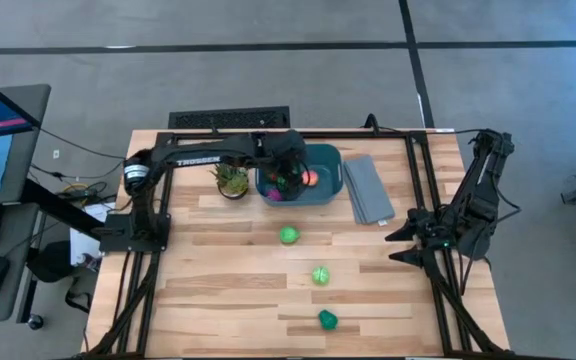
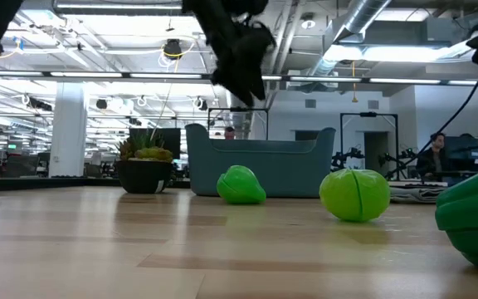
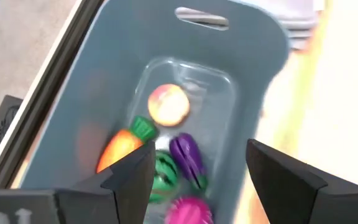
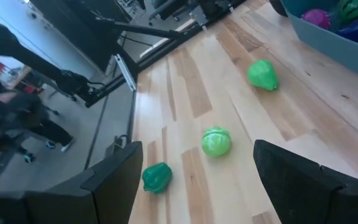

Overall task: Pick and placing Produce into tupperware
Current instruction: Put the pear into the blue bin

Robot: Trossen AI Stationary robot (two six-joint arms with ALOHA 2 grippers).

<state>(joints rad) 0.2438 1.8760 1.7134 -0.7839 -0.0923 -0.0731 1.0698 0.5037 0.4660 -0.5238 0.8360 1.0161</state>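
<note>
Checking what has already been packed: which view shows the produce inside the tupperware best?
The left wrist view: it looks straight into the tupperware at the peach, carrot, eggplant and watermelon. The high view shows small colour specks, the right wrist view one corner, the low view only the wall.

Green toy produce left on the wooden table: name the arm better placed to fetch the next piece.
Left, probably. The right claw hangs open at the table's edge beside the three green toy pieces, which its wrist view faces. The left claw is open over the teal-blue plastic tub, nearer to the closest of them.
</note>
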